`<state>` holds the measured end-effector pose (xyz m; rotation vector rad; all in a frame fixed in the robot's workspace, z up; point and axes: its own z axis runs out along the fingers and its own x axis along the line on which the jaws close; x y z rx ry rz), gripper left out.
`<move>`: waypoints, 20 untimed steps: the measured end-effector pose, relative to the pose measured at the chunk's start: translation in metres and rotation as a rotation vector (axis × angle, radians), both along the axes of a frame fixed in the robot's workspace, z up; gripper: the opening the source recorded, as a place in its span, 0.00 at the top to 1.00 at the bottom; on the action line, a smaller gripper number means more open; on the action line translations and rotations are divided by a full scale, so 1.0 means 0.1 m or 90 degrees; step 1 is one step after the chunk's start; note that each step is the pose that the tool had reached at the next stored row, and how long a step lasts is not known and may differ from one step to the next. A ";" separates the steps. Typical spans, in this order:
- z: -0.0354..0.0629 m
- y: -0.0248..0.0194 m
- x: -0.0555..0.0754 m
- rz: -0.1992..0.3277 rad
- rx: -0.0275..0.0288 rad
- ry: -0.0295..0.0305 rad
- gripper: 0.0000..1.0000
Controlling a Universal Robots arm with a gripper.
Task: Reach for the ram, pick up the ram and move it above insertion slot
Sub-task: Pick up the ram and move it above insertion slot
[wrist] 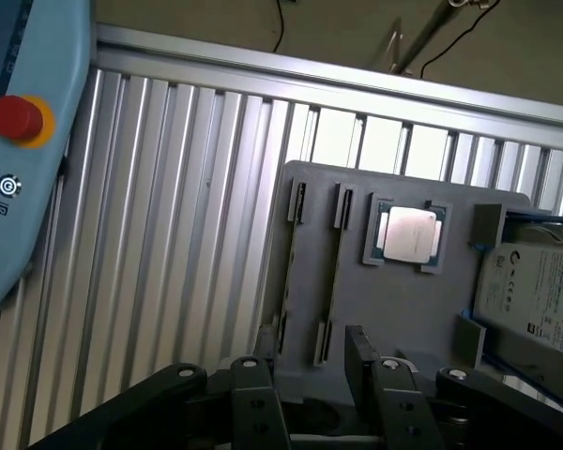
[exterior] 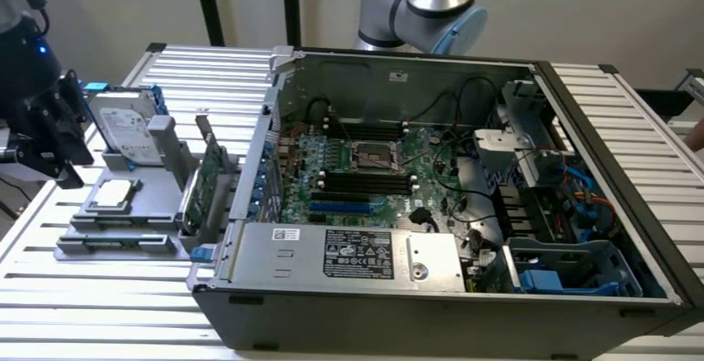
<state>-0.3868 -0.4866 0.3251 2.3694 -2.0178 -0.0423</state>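
A slatted aluminium table (exterior: 616, 105) carries everything, and most of it is taken up by an open computer case (exterior: 440, 311) with its motherboard, cables and drive bays exposed. Behind the case stands the arm (exterior: 431, 2), its grey and light-blue joint at the top of the exterior view. Its black wrist end hangs over the table edge at the exterior view's far left, clear of the case and pointing down. Beside the case on that side sits a grey fixture (exterior: 121, 213) holding loose parts. A hard drive (exterior: 124, 126) leans upright at its back, and a green expansion card (exterior: 209, 184) with a metal bracket stands on edge next to the case wall. In the wrist view, a light-blue teach pendant (wrist: 28, 187) with a red stop button (wrist: 17, 119) lies on the slats, well apart from the fixture. The gripper (wrist: 314, 375) hovers over the fixture's near edge, its two dark fingers (wrist: 253, 398) spread apart and holding nothing. A square processor chip (wrist: 411, 232) rests flat in a recess of the fixture. The ram (wrist: 334, 272) stands on its thin edge between small grey brackets just beside that chip, in line with the gap between the fingers and untouched.
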 end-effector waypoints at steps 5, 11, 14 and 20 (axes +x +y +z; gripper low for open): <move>-0.091 -0.004 -0.01 -0.004 0.0000 0.0000 0.58; -0.201 -0.007 -0.01 -0.007 0.0000 0.0000 0.58; -0.256 -0.011 -0.02 -0.009 0.0000 -0.0001 0.58; -0.366 -0.020 -0.03 -0.012 0.0001 -0.0002 0.58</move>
